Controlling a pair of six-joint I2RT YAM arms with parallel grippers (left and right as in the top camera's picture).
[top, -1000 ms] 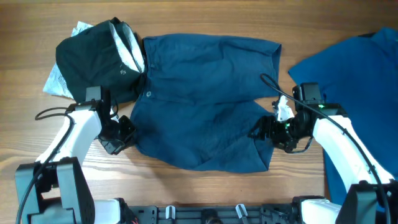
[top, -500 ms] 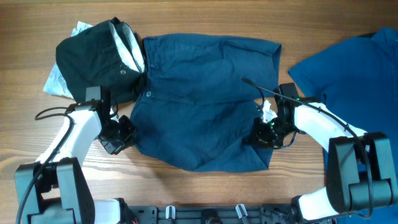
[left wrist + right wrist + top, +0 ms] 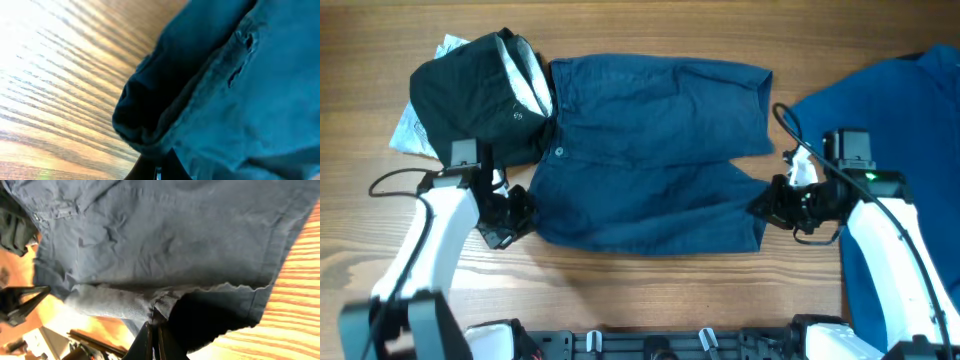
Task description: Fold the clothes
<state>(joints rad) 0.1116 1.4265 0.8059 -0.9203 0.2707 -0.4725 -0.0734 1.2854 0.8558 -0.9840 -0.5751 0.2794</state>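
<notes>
Denim-like teal shorts (image 3: 650,150) lie creased on a wood-grain surface (image 3: 620,30).
Left tool (image 3: 523,214) and right tool (image 3: 761,205) each clamp a corner; wrist views alone show stitched seams.

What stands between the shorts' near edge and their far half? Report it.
Nothing visible lies on the shorts. The black garment only crowds the far waistband corner. The blue shirt lies apart to the right.

Matt, creased denim-like cloth shorts (image 3: 650,150); smooth, faintly glossy grained wood table (image 3: 620,30).
</notes>
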